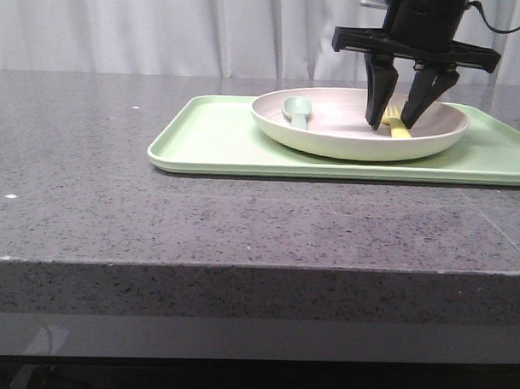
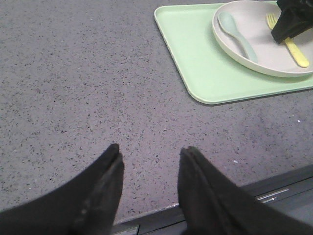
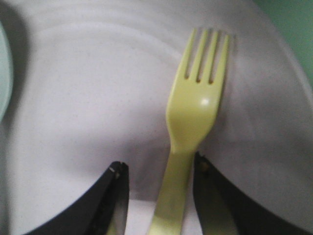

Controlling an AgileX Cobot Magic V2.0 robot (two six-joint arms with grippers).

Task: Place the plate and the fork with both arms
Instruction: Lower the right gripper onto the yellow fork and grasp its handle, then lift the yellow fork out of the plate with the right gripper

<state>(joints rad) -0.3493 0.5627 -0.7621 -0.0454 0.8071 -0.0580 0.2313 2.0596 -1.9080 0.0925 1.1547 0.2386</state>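
Nearest the front edge of the grey speckled worktop [image 1: 242, 219], the left gripper [image 2: 149, 161] hovers over bare stone, fingers parted and holding nothing. Toward the back right corner lies a light-green tray [image 1: 219, 142], and on it the pinkish-cream plate [image 1: 330, 139]. Inside the plate rest a grey-green spoon [image 1: 297, 110] and the pale-yellow fork [image 3: 195, 112] — well apart. Over the plate, the right gripper [image 1: 402, 123] points down, its jaws spread either side of the fork's handle — one finger looks to touch it.
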